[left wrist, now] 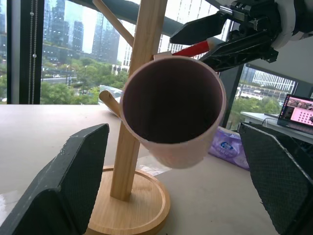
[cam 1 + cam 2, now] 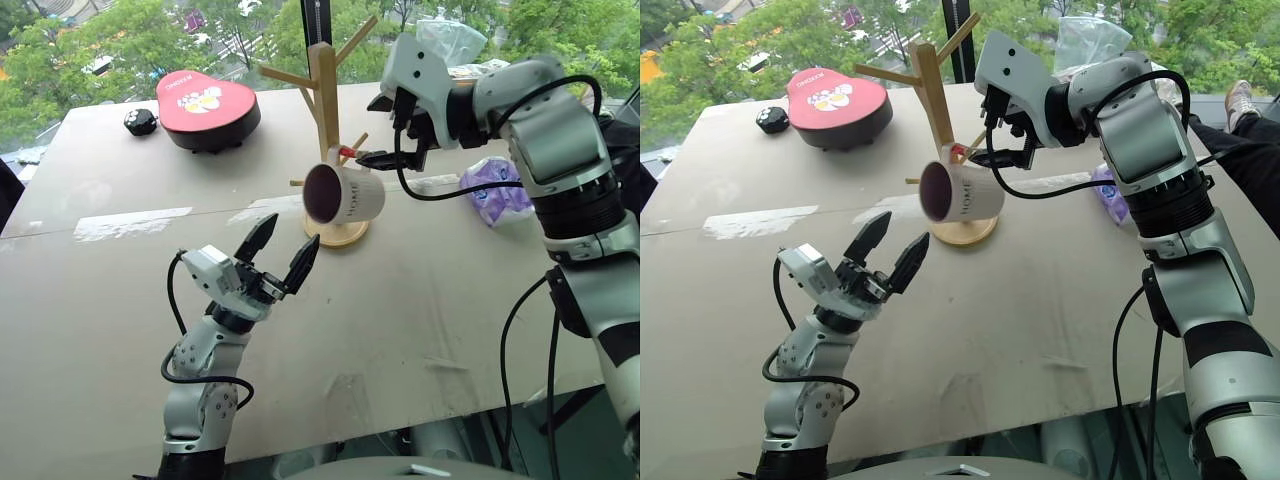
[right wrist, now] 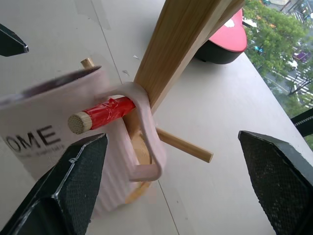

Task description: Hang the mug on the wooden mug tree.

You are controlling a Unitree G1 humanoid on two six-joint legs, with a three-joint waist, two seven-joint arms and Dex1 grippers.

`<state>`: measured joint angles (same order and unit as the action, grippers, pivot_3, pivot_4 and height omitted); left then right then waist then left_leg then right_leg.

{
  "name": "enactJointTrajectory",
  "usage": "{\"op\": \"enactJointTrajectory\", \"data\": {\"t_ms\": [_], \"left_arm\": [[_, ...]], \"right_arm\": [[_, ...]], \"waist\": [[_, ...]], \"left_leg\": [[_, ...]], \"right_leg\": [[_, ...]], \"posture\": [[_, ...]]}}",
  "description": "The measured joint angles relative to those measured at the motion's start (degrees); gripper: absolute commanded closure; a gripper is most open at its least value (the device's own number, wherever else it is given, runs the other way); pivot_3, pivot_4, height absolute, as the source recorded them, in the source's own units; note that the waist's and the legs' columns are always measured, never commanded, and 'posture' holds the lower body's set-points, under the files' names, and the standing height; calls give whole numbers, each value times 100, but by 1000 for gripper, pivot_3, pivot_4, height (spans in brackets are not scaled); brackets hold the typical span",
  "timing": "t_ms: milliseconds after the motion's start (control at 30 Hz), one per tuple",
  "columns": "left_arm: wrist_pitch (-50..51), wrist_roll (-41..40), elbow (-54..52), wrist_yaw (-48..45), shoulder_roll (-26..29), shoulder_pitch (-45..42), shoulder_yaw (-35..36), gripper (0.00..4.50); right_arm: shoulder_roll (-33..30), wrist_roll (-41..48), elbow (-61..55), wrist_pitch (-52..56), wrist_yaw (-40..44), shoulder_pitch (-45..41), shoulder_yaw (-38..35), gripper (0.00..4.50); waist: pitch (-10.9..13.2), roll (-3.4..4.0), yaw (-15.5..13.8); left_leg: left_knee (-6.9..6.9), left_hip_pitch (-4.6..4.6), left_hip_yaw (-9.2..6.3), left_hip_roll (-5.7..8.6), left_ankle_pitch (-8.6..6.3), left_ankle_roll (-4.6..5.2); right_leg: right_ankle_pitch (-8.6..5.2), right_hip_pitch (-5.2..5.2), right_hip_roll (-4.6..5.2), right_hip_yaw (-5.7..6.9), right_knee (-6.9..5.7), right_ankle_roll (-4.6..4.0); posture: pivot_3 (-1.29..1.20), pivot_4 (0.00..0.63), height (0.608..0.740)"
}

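One mug (image 2: 345, 195), one mug tree (image 2: 325, 100), perhaps six pegs

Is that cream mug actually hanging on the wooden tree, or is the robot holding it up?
Hanging. The mug has its handle looped over the red-taped peg of the mug tree; the right gripper has open jaws.

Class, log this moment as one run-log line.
mug: hanging by handle on red-marked peg | mug tree: upright | right gripper: open, off mug | left gripper: open, empty
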<state>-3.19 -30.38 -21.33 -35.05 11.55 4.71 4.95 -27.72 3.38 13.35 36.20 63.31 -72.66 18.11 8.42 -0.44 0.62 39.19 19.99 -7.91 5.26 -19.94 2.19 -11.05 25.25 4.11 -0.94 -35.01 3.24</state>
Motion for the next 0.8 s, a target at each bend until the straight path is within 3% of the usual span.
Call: {"op": "enactJointTrajectory", "data": {"t_ms": [267,433,633,733,800], "left_arm": [[-1,-20,-9,26,5,-21,-8,117],[43,-35,-124,28,65,-91,-60,117],[420,536,-142,-32,712,354,-423,117],[903,879,-144,-16,1066,843,-712,117],[1068,1039,-187,-13,1210,1082,-867,117]], "right_arm": [[-510,844,-48,1040,213,55,-838,84],[-1418,1582,-893,1783,562,1211,-1410,84],[-1343,2434,-2749,1516,316,4576,-2729,84],[-506,2331,-3263,580,-268,6516,-3010,84],[-92,2180,-3369,-3,-591,7280,-3053,84]], "waist": [[-1,-1,-20],[-4,-7,-96],[-16,-9,-159],[-15,-4,-145],[-16,-5,-136]], "left_leg": [[-1,1,-1,1,0,0],[1,2,2,0,-1,1],[-4,-1,1,-4,0,1],[-2,-9,17,0,0,1],[-1,-27,31,4,0,2]], "right_leg": [[0,-1,3,0,4,0],[0,-2,6,-4,4,1],[1,-2,2,-4,-2,1],[1,0,-1,-22,-17,2],[0,-2,-5,-43,-39,3]], "posture": [[0,150,740],[0,150,740],[0,150,740],[0,150,740],[0,150,740]]}}
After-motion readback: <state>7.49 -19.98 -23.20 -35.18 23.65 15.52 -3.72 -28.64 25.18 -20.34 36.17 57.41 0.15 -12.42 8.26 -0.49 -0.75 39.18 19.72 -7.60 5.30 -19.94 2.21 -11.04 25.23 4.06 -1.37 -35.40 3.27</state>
